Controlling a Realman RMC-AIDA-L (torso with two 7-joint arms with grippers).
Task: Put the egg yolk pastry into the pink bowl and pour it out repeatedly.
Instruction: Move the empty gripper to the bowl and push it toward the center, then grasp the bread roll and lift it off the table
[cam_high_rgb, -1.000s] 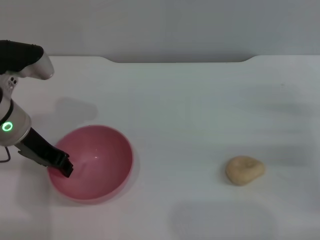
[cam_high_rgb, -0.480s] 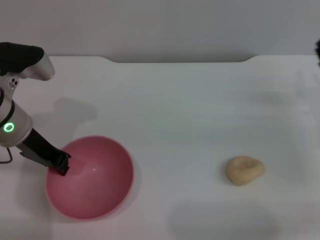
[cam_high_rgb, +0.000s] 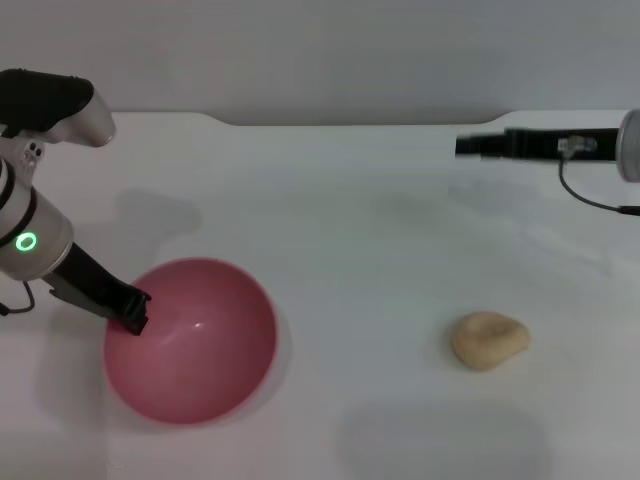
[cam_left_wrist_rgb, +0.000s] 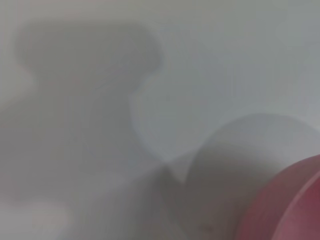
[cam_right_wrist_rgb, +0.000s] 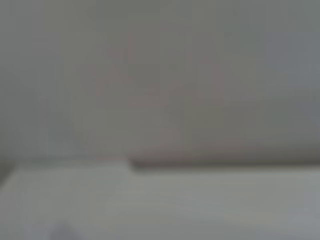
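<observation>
The pink bowl sits at the front left of the white table, and nothing shows inside it. My left gripper is shut on its left rim. A slice of the bowl's pink wall shows in the left wrist view, below and right of its shadow on the table. The egg yolk pastry, a lumpy tan bun, lies alone on the table at the front right, far from the bowl. My right gripper reaches in from the right edge, pointing left, well behind and above the pastry.
The white table ends at a back edge with a shallow notch, against a grey wall. The right wrist view shows only that table edge and the wall.
The right arm has come into view from the right edge and stretched left. The left gripper and the bowl have shifted slightly right and away from me.
</observation>
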